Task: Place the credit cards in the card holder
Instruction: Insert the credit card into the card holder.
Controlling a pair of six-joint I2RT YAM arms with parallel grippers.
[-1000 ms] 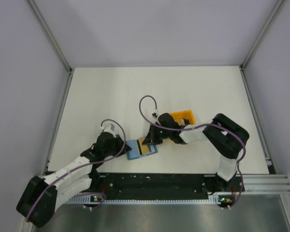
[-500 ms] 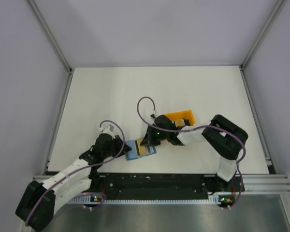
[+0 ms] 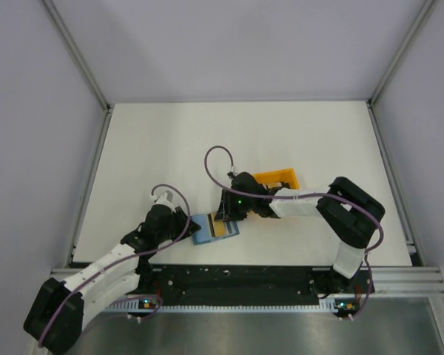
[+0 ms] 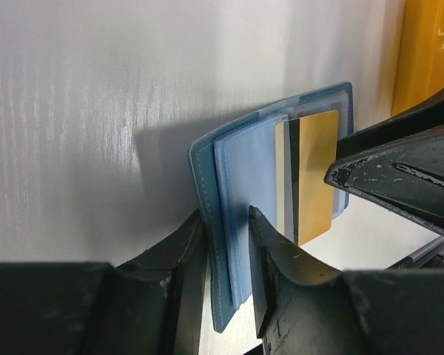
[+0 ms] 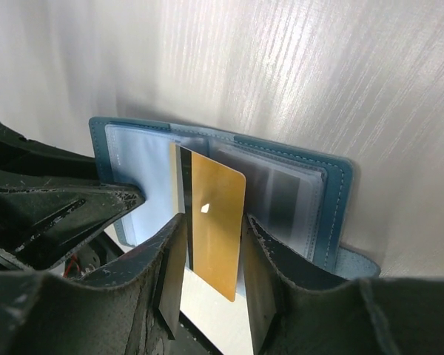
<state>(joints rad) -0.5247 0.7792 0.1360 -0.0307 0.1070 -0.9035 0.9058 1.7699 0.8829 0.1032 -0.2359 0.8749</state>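
Right pincer (image 5: 213, 255) looser (card (image 5: 216, 211) deeper in holder (image 5: 342, 207))

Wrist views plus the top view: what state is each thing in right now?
card holder: open, pockets showing, one edge between the left gripper's jaws.
gold card: part way into a pocket, the rest sticking out.
left gripper: part open, jaws either side of the card holder's edge.
right gripper: jaws apart either side of the gold card; grip cannot be told.
orange rack: beyond the right gripper, partly hidden by its arm.
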